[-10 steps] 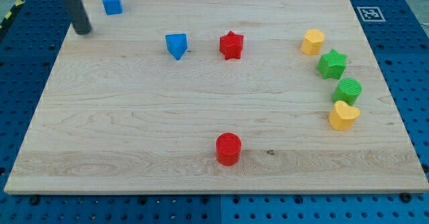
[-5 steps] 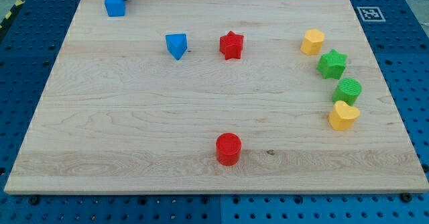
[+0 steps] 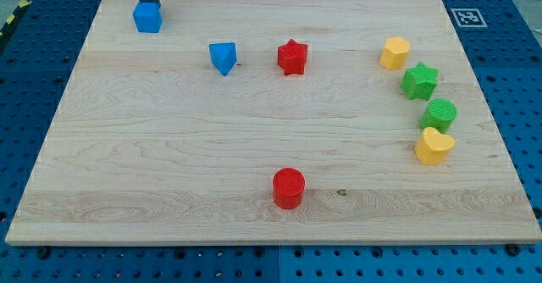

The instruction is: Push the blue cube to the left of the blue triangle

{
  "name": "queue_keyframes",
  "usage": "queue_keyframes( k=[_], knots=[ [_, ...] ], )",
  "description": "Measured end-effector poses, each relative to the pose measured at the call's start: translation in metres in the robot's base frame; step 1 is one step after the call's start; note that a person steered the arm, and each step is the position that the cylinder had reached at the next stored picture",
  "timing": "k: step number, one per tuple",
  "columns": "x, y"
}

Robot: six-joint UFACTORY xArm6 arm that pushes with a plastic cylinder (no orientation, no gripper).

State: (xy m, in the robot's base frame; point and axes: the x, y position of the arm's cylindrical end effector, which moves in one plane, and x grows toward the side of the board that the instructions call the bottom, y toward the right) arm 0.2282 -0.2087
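Note:
The blue cube (image 3: 147, 18) sits near the board's top left corner. My tip (image 3: 147, 2) touches the cube's top side, coming down from the view's top edge. The blue triangle (image 3: 223, 58) lies to the right of and below the cube, well apart from it, with the red star (image 3: 292, 57) just to its right.
A yellow block (image 3: 395, 52), a green star (image 3: 419, 80), a green cylinder (image 3: 439, 114) and a yellow heart (image 3: 434, 146) form a curved column at the right. A red cylinder (image 3: 288, 187) stands near the bottom middle. The wooden board (image 3: 169, 147) lies on a blue pegboard.
My tip moved from the board's left edge up and right to behind the blue cube. The cube has shifted down the view by a small amount.

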Motion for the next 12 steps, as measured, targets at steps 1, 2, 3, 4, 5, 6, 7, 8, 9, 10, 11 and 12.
queue_keyframes(
  k=[1,2,3,4,5,6,7,8,9,10,11,12],
  knots=[
    [0.008,-0.003],
    [0.02,-0.004],
    [0.034,-0.004],
    [0.039,-0.004],
    [0.056,-0.004],
    [0.083,-0.004],
    [0.094,-0.004],
    [0.094,-0.026],
    [0.105,-0.05],
    [0.112,-0.019],
    [0.127,0.0],
    [0.129,0.002]
  ],
)
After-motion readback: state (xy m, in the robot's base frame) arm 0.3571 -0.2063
